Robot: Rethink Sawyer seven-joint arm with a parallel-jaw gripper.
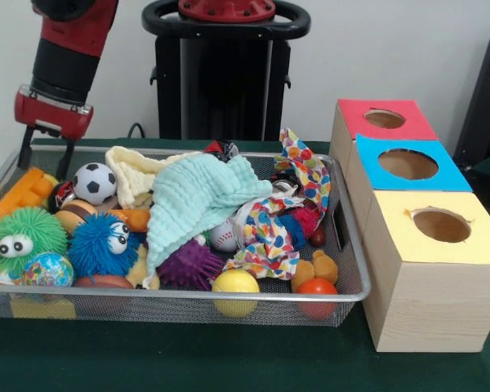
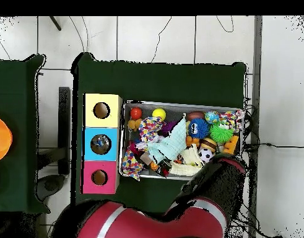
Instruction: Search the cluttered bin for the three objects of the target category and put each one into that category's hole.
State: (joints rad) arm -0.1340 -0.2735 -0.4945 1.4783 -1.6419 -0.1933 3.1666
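The wire mesh bin (image 1: 188, 295) is full of toys and cloths; it also shows in the overhead view (image 2: 179, 104). No crushed plastic bottle shows in the bin in either view. My gripper (image 1: 42, 169) hangs over the bin's far left corner in the front view, above an orange block (image 1: 20, 196). It is open and empty. In the overhead view my arm (image 2: 219, 176) covers it. Three boxes with round holes stand beside the bin, topped red (image 1: 416, 126), blue (image 1: 367, 167) and yellow (image 1: 400, 237). In the overhead view something glinting lies inside the blue box's hole (image 2: 100, 144).
A mint cloth (image 1: 200, 196) and a dotted cloth (image 1: 265, 233) cover the bin's middle. Around them lie a soccer ball (image 1: 95, 181), green (image 1: 24, 237) and blue (image 1: 102, 243) fuzzy toys, a purple spiky ball (image 1: 188, 265), and a yellow ball (image 1: 235, 284).
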